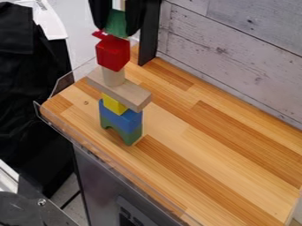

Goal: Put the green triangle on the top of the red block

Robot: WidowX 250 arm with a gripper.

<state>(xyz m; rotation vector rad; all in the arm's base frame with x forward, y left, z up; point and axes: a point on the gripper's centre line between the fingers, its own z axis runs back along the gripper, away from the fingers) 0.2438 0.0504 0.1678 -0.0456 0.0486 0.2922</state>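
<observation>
Green, the triangle point(118, 24) is pinched between the two black fingers of the claw point(117, 29), one on its left and one on its right as the camera sees them, with its lower part showing between them. What matters most now is how it sits over the red block point(112, 54): right above the block's top and very near it, perhaps already touching; the contact cannot be made out. The claw hangs down from the top edge of the view, fingers pointing down, nearly in line with the tower. A small red piece point(98, 34) juts out by the block's upper left corner and might keep the triangle from seating flat. Beneath the block come a pale cylinder point(113, 77), a wooden plank point(119, 90) set crosswise, a yellow block point(113, 104), a blue block point(121, 117) and a green arch point(131, 134) on the counter point(194, 154). The job looks nearly done: settle it gently, then let go evenly, since a sideways nudge could topple everything.
</observation>
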